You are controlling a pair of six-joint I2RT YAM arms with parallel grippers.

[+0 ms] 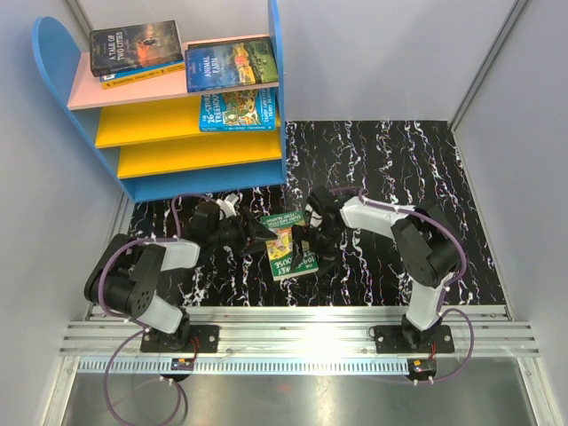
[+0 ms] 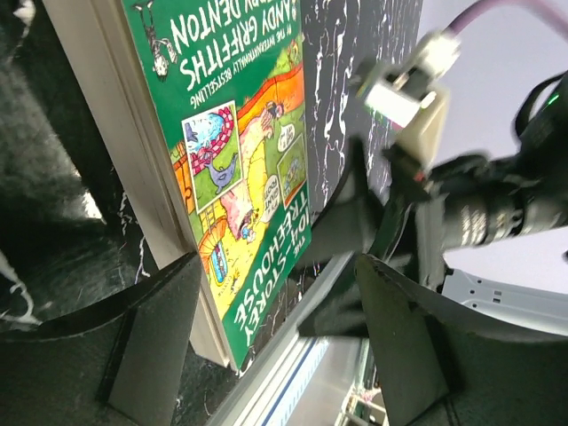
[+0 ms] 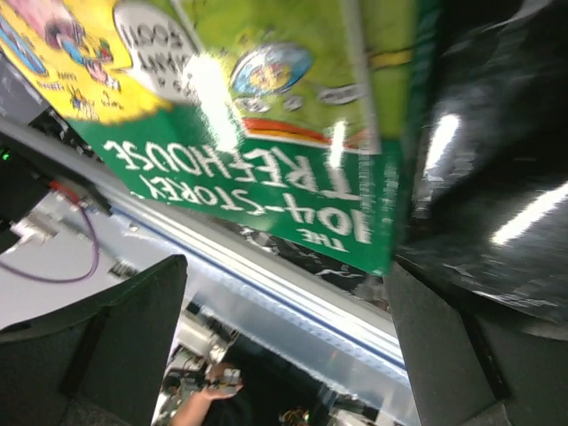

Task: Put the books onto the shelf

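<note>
Now the green Treehouse paperback (image 1: 289, 245) lies on the tabletop (image 1: 399, 177), well apart from the shelf (image 1: 151, 124). Our left fingers (image 2: 151, 346) straddle its corner, fairly wide; our right fingers (image 3: 115, 337) gape empty beside it. We judge it light, bendy and glossy, so pinch near the spine.

The black, white-veined table (image 1: 399, 169) bore one green book (image 1: 288, 244), lying between the left fingers (image 2: 151, 346) and right fingers (image 3: 115, 337). Well beyond the left fingers stood the shelf (image 1: 53, 53), three books (image 1: 135, 46) on its pink board (image 1: 84, 89), one on the upper yellow board (image 1: 142, 124).
</note>
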